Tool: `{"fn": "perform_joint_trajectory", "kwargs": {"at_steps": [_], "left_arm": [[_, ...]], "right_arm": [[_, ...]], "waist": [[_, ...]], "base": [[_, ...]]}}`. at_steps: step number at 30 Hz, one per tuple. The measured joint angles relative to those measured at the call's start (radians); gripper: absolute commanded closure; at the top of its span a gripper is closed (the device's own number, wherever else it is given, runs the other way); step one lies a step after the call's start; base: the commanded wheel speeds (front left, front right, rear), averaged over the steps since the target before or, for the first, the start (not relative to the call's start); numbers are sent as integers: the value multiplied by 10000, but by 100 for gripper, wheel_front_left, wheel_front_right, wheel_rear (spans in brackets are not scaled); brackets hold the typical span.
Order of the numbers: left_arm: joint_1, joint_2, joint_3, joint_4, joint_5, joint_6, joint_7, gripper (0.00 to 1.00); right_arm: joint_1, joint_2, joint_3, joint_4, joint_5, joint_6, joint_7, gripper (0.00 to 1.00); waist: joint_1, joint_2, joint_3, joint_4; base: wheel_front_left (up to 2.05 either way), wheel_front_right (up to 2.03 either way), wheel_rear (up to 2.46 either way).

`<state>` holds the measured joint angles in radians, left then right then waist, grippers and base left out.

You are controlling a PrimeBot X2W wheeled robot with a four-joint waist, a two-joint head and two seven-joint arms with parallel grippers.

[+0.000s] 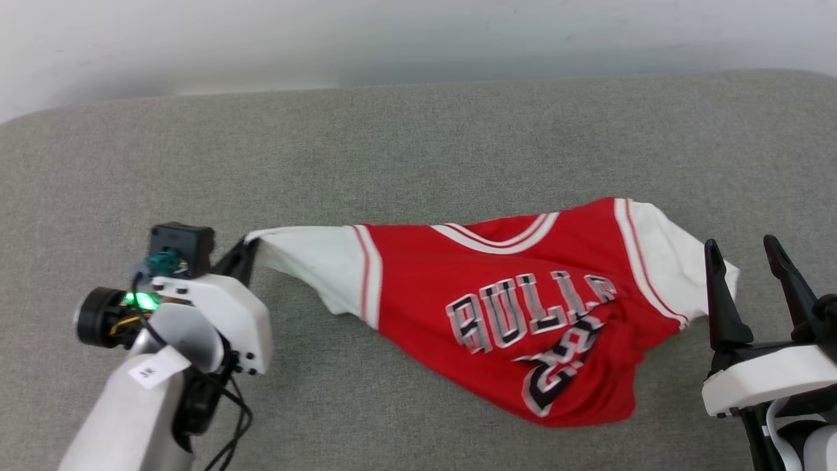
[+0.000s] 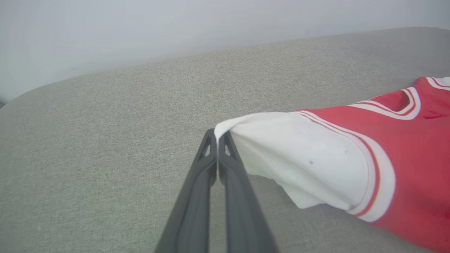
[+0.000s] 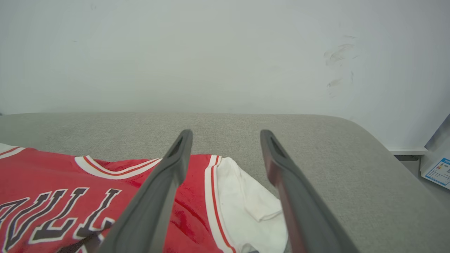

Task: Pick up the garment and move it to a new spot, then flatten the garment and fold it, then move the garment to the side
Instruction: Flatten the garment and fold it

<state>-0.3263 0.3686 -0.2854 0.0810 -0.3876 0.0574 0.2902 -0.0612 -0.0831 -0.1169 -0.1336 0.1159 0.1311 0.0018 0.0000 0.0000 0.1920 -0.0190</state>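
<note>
The garment (image 1: pixel 523 307) is a red jersey with white short sleeves and black lettering, lying front up and crumpled on the grey cushion. My left gripper (image 1: pixel 248 252) is shut on the tip of its left white sleeve (image 2: pixel 299 158), which is pulled taut toward the left. In the left wrist view the two dark fingers (image 2: pixel 207 168) press together on the sleeve's edge. My right gripper (image 1: pixel 749 261) stands open beside the other white sleeve (image 3: pixel 253 200), its fingers apart and holding nothing, above that sleeve in the right wrist view.
The grey fabric surface (image 1: pixel 418 144) stretches wide behind and to the left of the jersey, ending at a pale wall (image 1: pixel 418 39). Its right end curves off, with a white object bearing a blue label (image 3: pixel 437 170) beyond it.
</note>
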Motion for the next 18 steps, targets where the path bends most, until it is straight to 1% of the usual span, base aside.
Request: {"fn": "perform_joint_trajectory", "kwargs": {"at_steps": [6, 11, 12, 13, 14, 16, 18], "left_arm": [[73, 696, 851, 382, -249, 29, -479, 100], [29, 1070, 1492, 953, -382, 130, -1110, 100], [-25, 1091, 1580, 1110, -407, 136, -1229, 83], [-78, 1112, 1616, 1308, -428, 140, -1285, 20], [-94, 1174, 1578, 1565, -393, 125, -1285, 0], [-90, 1212, 1465, 1988, -328, 52, -1323, 0], [-96, 1154, 1452, 2127, -280, 88, -1726, 0]], "right_arm": [[-3, 0, 65, -17, 2, 0, 127, 0], [-11, -2, 69, -27, -2, 0, 194, 0], [-12, 0, 61, -31, -4, -2, 209, 0], [-14, -2, 48, -31, -10, -2, 211, 0], [-16, -2, 46, -31, -17, -2, 226, 0], [-22, -2, 58, -17, -31, -2, 251, 0], [-25, 6, 71, 17, -44, 0, 255, 0]], "waist": [[0, 0, 198, 35], [0, 0, 398, 17], [0, 0, 430, 16], [0, 0, 455, 22], [1, 0, 469, 33], [1, 0, 474, 47], [0, 0, 430, 69]], "base": [[0, 0, 0], [0, 0, 0], [0, 0, 0], [0, 0, 0], [0, 0, 0], [0, 0, 0], [0, 0, 0]]}}
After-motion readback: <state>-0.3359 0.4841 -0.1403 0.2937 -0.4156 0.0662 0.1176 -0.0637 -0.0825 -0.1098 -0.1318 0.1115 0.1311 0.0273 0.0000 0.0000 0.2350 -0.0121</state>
